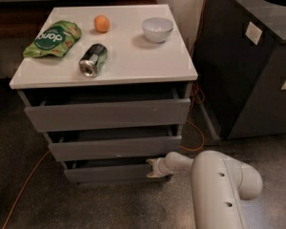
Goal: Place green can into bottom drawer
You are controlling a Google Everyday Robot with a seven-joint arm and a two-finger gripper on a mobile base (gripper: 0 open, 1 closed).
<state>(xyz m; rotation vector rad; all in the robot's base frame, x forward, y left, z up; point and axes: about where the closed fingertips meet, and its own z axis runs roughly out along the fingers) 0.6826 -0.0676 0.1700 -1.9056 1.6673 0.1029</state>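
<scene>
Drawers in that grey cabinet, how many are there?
3, stacked: the top drawer highest, the middle drawer below it, the bottom drawer lowest, with the gripper at its right end. None looks hidden.

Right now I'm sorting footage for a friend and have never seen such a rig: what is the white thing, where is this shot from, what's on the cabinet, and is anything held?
The white tube at lower right is a robot arm. Its gripper is down at the right end of the bottom drawer, the lowest of three grey ones. There is one camera, looking down on the scene from in front. On the white top above the drawers lie a green can on its side, a green snack bag, an orange and a white bowl. The can is meant for that drawer but lies untouched on top. No loose thing shows in the gripper; whether it grips the drawer front I cannot tell.
</scene>
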